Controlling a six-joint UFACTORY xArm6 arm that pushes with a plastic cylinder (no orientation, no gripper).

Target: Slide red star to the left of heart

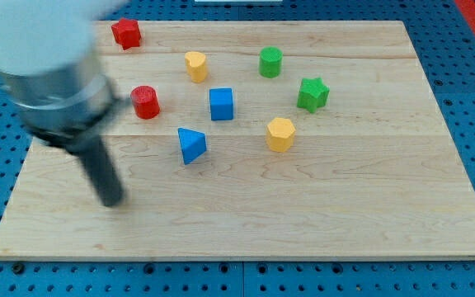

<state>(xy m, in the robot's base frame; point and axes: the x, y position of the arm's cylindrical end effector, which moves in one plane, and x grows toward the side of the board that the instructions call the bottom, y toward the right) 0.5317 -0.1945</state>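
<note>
The red star (126,32) lies at the board's top left corner. The yellow heart (195,65) lies to its right and a little lower. My tip (111,201) rests on the board at the view's lower left, well below the red star and left of the blue triangle (191,145). It touches no block. The arm above it is blurred.
A red cylinder (145,101) lies between the tip and the star. A blue cube (221,104), a green cylinder (270,62), a green star (312,93) and a yellow hexagon (279,134) lie toward the middle and right. The wooden board (345,206) sits on a blue pegboard.
</note>
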